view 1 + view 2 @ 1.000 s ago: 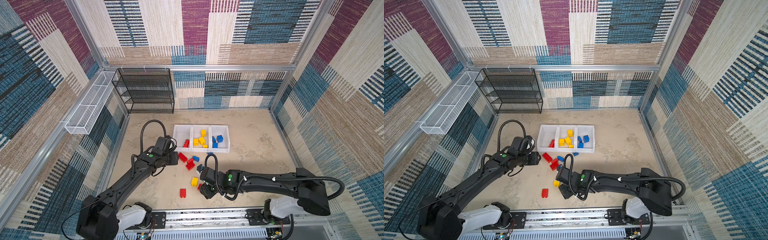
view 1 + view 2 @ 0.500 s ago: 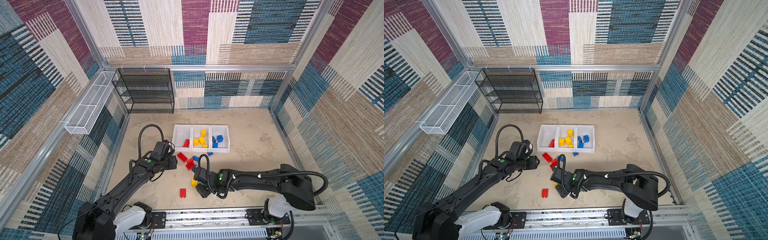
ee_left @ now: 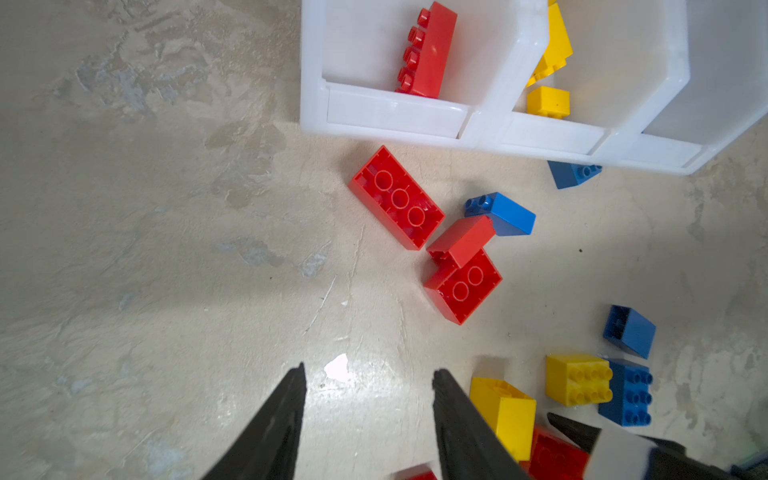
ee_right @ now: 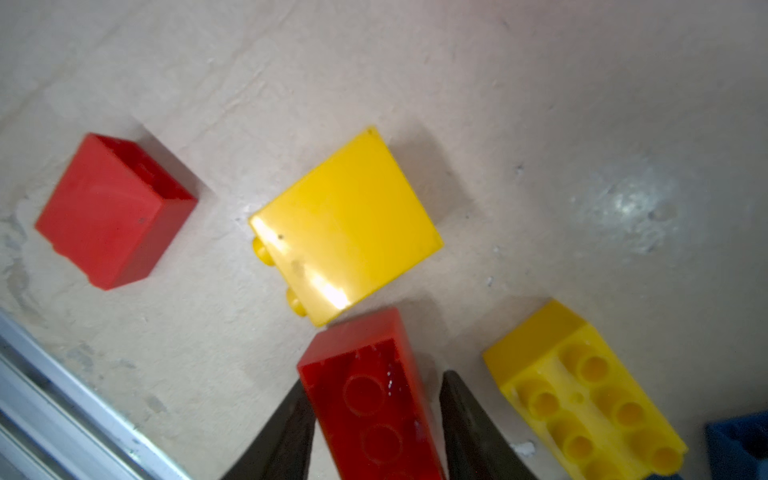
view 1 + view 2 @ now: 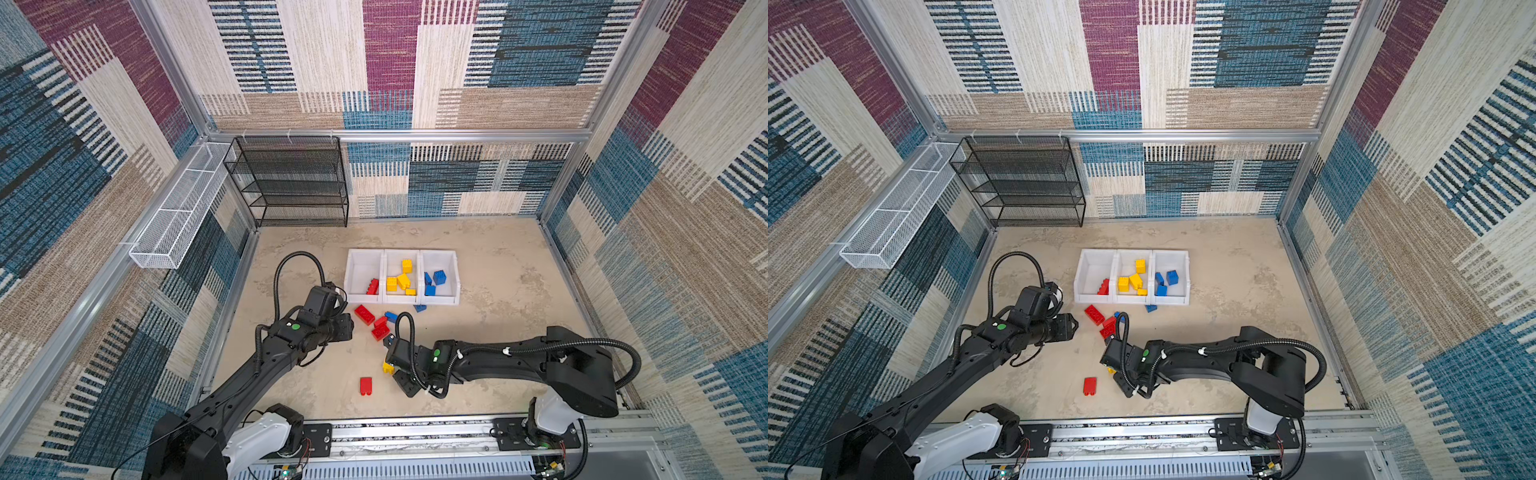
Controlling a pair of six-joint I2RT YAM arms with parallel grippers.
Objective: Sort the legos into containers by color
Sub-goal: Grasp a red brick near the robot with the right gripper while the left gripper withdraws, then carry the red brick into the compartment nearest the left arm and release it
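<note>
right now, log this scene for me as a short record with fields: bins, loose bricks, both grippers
containers: three joined white bins in a row
left bin: one red brick
middle bin: yellow bricks
right bin: blue bricks
unsorted: loose bricks, red, blue and yellow, on the table on the robot's side of the bins
left gripper: open, empty, over bare table
right gripper: jaws on either side of a red oblong brick, underside showing; firm grip unclear
</note>
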